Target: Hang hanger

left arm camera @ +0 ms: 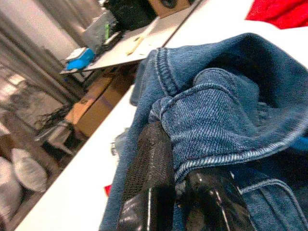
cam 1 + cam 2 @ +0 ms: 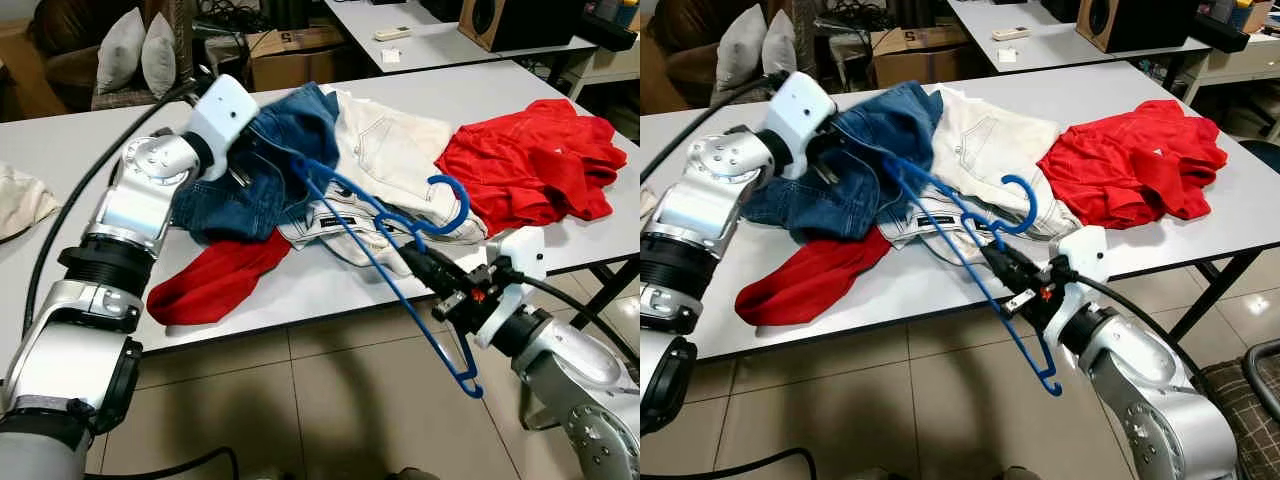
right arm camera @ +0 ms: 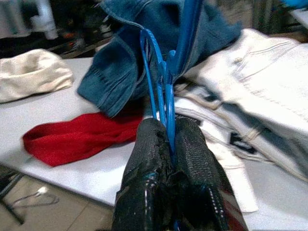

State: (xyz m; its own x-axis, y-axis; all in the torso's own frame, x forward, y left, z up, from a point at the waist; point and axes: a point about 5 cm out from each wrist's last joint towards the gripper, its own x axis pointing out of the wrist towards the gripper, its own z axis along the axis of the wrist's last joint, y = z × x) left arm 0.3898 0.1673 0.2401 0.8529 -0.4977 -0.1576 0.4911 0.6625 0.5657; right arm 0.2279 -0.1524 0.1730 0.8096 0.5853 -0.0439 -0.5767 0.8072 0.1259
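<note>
While the table (image 2: 560, 90) carries a heap of clothes, the left pincer (image 1: 180, 180) clamps the denim jeans (image 2: 265, 160) and the right pincer (image 3: 171, 144) clamps the blue hanger (image 2: 380, 235), its far end poking into the denim. Judged risk: tugging either snags fabric or twists the hanger loose.

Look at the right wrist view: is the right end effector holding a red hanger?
No, the right end effector is shut on a blue hanger, with its fingers clamped around the blue wire.

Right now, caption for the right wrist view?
Right gripper clamps the blue hanger, its far end tucked into the denim garment on the white table.
</note>
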